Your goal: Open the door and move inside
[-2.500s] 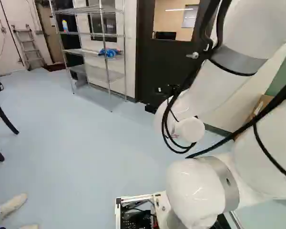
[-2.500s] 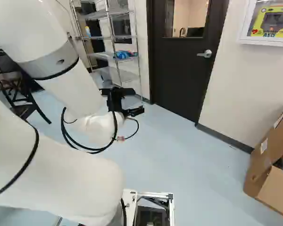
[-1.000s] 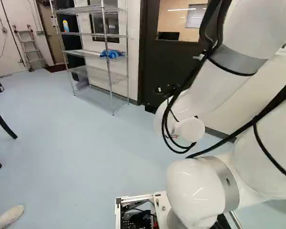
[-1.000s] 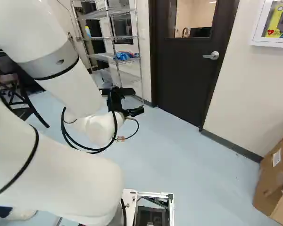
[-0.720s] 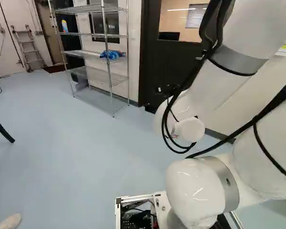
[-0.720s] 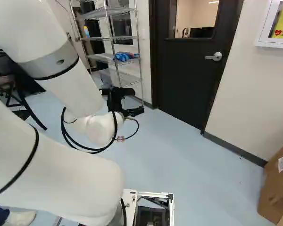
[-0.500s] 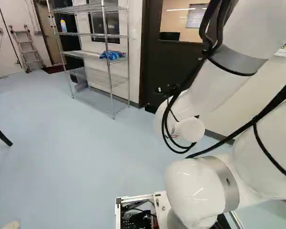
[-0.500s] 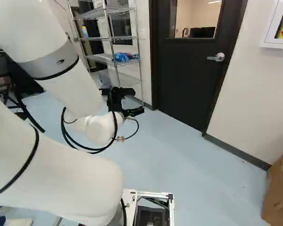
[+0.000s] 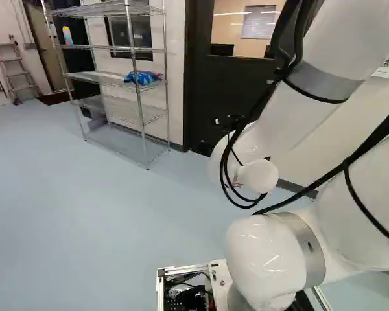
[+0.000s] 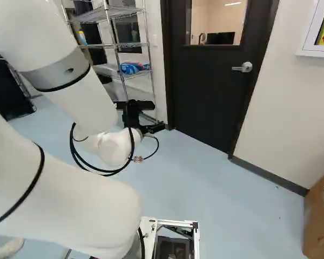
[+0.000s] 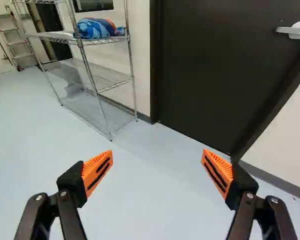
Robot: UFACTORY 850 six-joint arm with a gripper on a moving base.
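Pale blue floor beneath the gripper, fingers spread wide.

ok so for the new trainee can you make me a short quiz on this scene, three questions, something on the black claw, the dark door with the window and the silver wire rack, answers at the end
1. True or false: the black two-fingered claw with orange pads is gripping something.

2. Multiple choice: in the right base view, the silver lever handle is nearest which edge of the dark door with a glass window?
a) left
b) right
c) bottom

3. Fill in the blank: the crumpled bundle on the silver wire rack is mostly ____.

Key: 1. false; 2. b; 3. blue
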